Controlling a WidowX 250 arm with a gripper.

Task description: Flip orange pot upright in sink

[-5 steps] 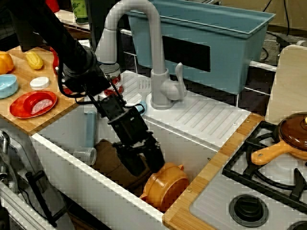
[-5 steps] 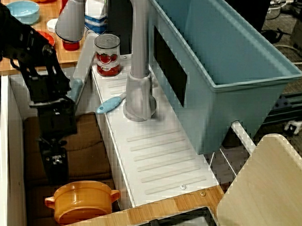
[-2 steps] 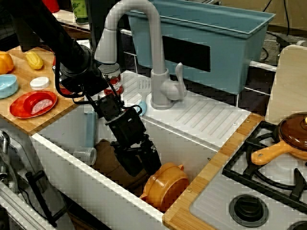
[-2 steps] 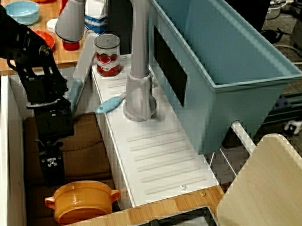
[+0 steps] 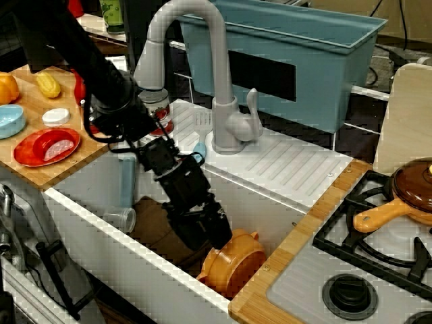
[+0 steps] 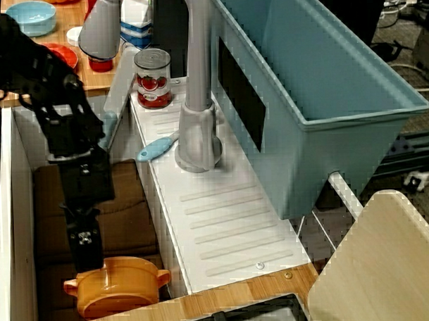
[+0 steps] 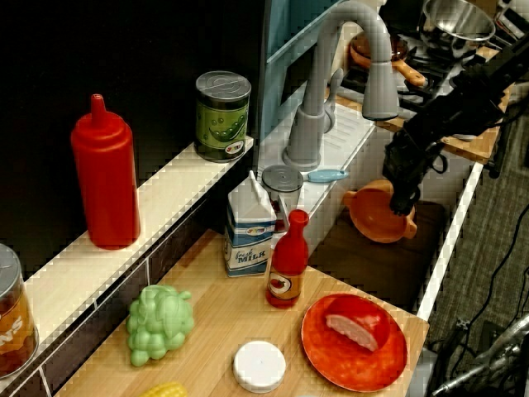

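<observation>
The orange pot (image 5: 234, 264) (image 6: 118, 285) (image 7: 377, 217) sits at the right end of the white sink (image 5: 128, 260), on the brown mat (image 6: 132, 220), and looks tipped against the end wall. My gripper (image 5: 214, 237) (image 6: 87, 255) (image 7: 404, 201) points down into the basin. Its black fingers look open and reach the pot's upper left edge. How they stand around the rim is hidden by the fingers themselves.
The grey faucet (image 5: 217, 81) arches over the sink just behind my arm. A clear cup (image 5: 120, 219) lies in the basin's left part. Behind stands a blue-grey tub (image 5: 290, 61); the stove with a brown-lidded pan (image 5: 413, 192) is to the right. A can (image 6: 153, 78) stands on the drainboard.
My gripper first drew back a little to the left and up, then came down and right until its fingers reached the pot. The pot has not shifted.
</observation>
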